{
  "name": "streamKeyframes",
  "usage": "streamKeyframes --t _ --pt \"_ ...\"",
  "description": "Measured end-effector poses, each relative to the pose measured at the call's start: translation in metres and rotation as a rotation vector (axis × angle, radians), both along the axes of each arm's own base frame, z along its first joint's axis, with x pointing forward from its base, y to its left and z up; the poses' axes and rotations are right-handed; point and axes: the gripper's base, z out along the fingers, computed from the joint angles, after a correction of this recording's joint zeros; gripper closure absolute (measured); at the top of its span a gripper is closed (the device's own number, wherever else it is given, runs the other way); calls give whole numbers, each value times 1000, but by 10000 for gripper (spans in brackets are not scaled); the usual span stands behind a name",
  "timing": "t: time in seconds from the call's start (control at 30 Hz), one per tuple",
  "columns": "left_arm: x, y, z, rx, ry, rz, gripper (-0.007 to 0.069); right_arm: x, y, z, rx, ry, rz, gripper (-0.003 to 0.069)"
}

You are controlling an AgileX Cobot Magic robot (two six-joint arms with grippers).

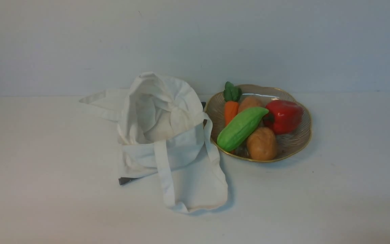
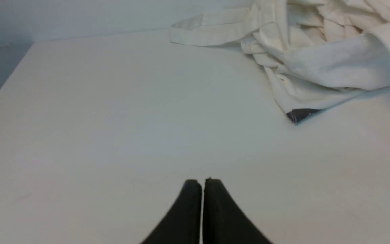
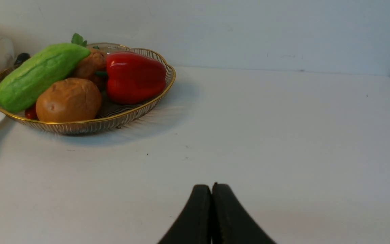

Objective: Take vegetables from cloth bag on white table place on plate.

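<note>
"Vegetables: where, and what's left?"

"Your cucumber (image 1: 242,128) lies on the plate (image 1: 301,144), with carrot (image 1: 231,112), potatoes (image 1: 262,144) and pepper (image 1: 284,116) — looks finished. Bag (image 1: 186,149) slumped alongside; its depths you can't fully see."

"Fingers?"

"Left gripper (image 2: 203,181), tips together, nothing held. Right gripper (image 3: 211,186), likewise — nothing left for you, I'd judge."

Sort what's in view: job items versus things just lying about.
Job:
- cloth bag
- white table
- plate
- green vegetable, carrot, red pepper, two potatoes, all on the plate

Lying about:
- nothing I can make out
</note>
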Motion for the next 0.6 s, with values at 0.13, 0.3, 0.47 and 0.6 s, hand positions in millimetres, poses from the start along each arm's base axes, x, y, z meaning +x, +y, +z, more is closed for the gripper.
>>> streamKeyframes --t 0.13,0.3,0.47,0.6 --pt "1 0 -6 2 15 -3 629 0 0 0 0 0 0 673" --pt "3 -1 -15 -5 3 -11 629 0 0 0 0 0 0 673" --pt "3 -1 -15 -7 0 -10 629 0 0 0 0 0 0 673" --pt "3 -1 -14 -8 -3 -9 629 0 0 0 0 0 0 673"
